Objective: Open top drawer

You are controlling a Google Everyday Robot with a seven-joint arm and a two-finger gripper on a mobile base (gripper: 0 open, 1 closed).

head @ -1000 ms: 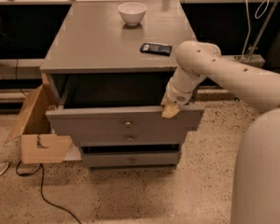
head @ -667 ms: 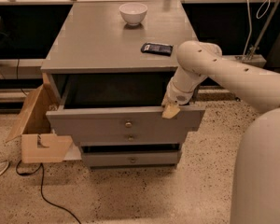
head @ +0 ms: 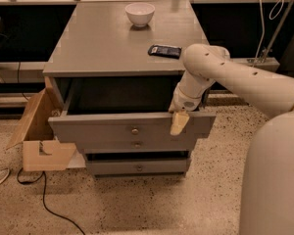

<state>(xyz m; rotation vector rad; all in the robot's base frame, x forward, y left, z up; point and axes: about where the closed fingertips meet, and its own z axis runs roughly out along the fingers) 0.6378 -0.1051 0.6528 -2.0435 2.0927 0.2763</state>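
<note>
Leftmost, an open cardboard box [head: 39, 131] leans beside the grey cabinet [head: 103, 48], with a dark cable [head: 51, 210] trailing over the speckled floor below it. Next, the top drawer [head: 98, 127] stands well out from the cabinet, its dark inside showing behind the wide front panel, which carries a small round knob [head: 134, 130] at its middle. A narrower drawer sits slightly open beneath it. On the cabinet top rest a white bowl [head: 139, 12] near the back and a flat dark device [head: 165, 50] towards the right edge. Further right, the gripper [head: 179, 123] hangs over the top edge of the drawer's front, right of the knob, touching the panel; whether it is open or closed cannot be told. The pale arm [head: 240, 77] reaches in from the right
</note>
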